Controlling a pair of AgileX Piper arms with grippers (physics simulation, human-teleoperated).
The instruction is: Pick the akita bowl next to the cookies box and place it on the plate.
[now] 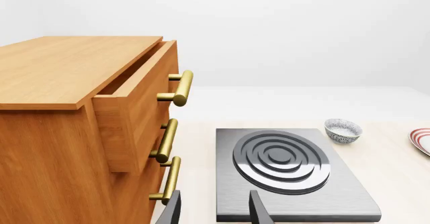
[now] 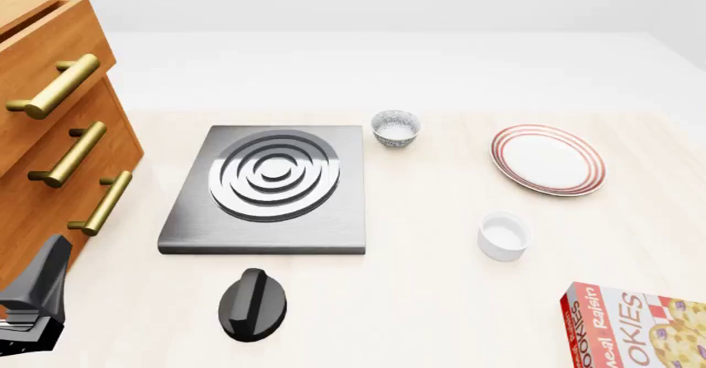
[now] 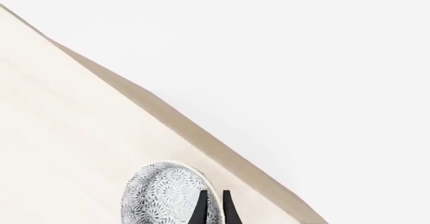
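In the right wrist view, the akita bowl [image 3: 164,196] shows its grey-black speckled outside, with my right gripper [image 3: 215,211] shut on its rim, one finger on each side of the wall. Neither this bowl nor the right gripper shows in the front view. The cookies box [image 2: 640,328] lies at the near right corner. Further back on the right sits the red-ringed plate [image 2: 548,160], also seen as the plate [image 1: 422,141]. My left gripper [image 1: 215,215] is open and holds nothing, low at the near left, the left gripper [image 2: 39,302] beside the drawers.
A second speckled bowl [image 2: 395,127] stands to the right of the stove plate's back corner, the same bowl [image 1: 343,130] in the left wrist view. There are also a plain white cup [image 2: 503,236], a black knob [image 2: 253,303], and a wooden drawer cabinet [image 2: 50,128] with its top drawer [image 1: 138,103] ajar. A table edge [image 3: 174,118] runs past the held bowl.
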